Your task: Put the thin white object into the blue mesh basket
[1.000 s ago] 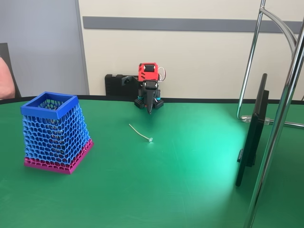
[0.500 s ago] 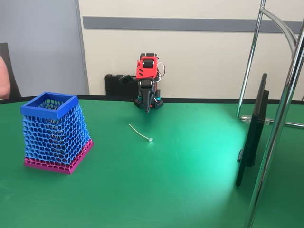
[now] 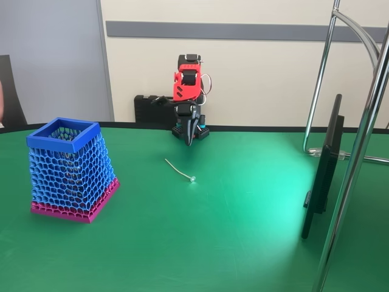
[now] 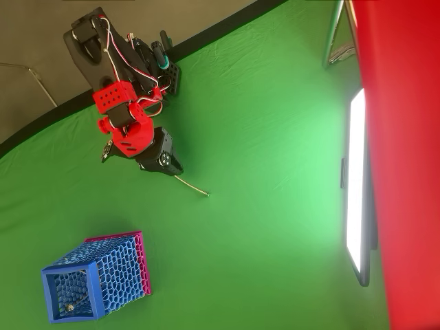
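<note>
Nearest in the fixed view, bare green table (image 3: 200, 243), with a bright patch of reflected light toward the right. At the right edge, a dark flat panel (image 3: 322, 170) standing edge-on beside chrome tubing (image 3: 358, 152); from overhead, the same panel (image 4: 357, 185) seen glowing white along its face.

Farther back on the left, the blue mesh basket (image 3: 70, 167), upright on the cloth, magenta band at the bottom, solid blue rim on top. In the overhead view, the basket (image 4: 96, 275) seen at a slant, open mouth toward the lower left, something small and pale inside near the bottom, too small to identify.

Near mid-table, the thin white object (image 3: 180, 170), lying flat on the green, round head at the nearer right end, well apart from the basket. From overhead, the stick (image 4: 192, 185) running diagonally, its upper end just beside the gripper tip.

Beyond that, the gripper (image 3: 190, 135), pointing down above the far part of the table, fingers dark and close together, holding nothing; whether fully closed, cannot tell. From overhead, the gripper (image 4: 167, 165) below the red wrist housing. Behind, the black arm base against a cream wall.
</note>
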Motion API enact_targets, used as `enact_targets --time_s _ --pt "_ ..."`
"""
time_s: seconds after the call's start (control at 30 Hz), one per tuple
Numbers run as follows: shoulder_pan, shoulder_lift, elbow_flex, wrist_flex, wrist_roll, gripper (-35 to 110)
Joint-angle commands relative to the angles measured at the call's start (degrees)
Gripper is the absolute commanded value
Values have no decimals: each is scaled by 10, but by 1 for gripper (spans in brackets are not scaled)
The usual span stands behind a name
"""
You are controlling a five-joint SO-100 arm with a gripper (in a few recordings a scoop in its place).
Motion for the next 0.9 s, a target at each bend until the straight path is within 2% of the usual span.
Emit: enact_targets --time_s 0.0,0.37,0.6,0.87 --pt "15 -70 -66 -9 13 1" --pt "20 -214 -163 3 67 1" --pt "10 -271 -208 20 146 11" --pt "-8 -376 -280 60 211 15"
